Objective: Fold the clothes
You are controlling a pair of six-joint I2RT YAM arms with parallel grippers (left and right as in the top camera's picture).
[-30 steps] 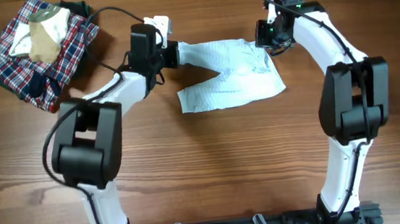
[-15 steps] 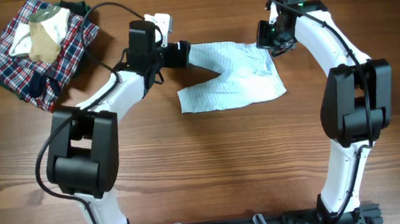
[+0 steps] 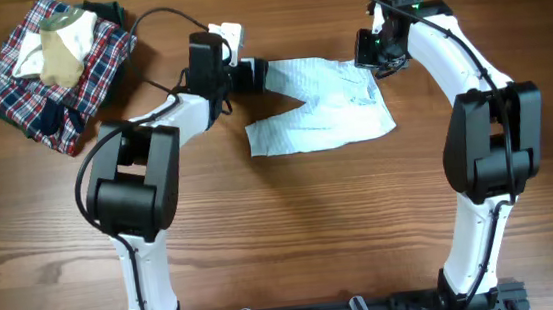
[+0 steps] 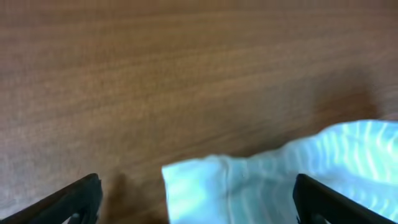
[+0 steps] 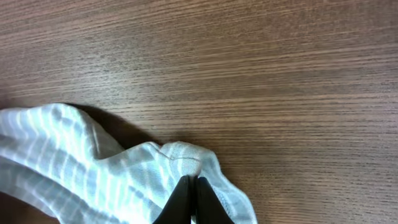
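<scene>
The clothes [image 3: 322, 106], a small pale blue-white striped garment, lie crumpled on the wooden table at upper centre. My left gripper [image 3: 259, 73] stands open at the garment's upper left corner. In the left wrist view its dark fingers [image 4: 84, 196] are spread wide with the corner of the cloth [image 4: 280, 180] lying loose between them [image 4: 199, 198]. My right gripper [image 3: 364, 62] is at the upper right corner. In the right wrist view it is shut [image 5: 191, 186], pinching a puckered edge of the fabric [image 5: 93, 168].
A heap with a red-navy-white plaid garment [image 3: 20, 92] and a beige-cream garment [image 3: 59, 56] on top sits at the far left corner of the table. Bare wood [image 3: 303, 233] spreads in front of the garment.
My left gripper has opened and let go of the garment's left corner, which now rests on the table. The left arm has shifted slightly right. The right gripper has held still.
</scene>
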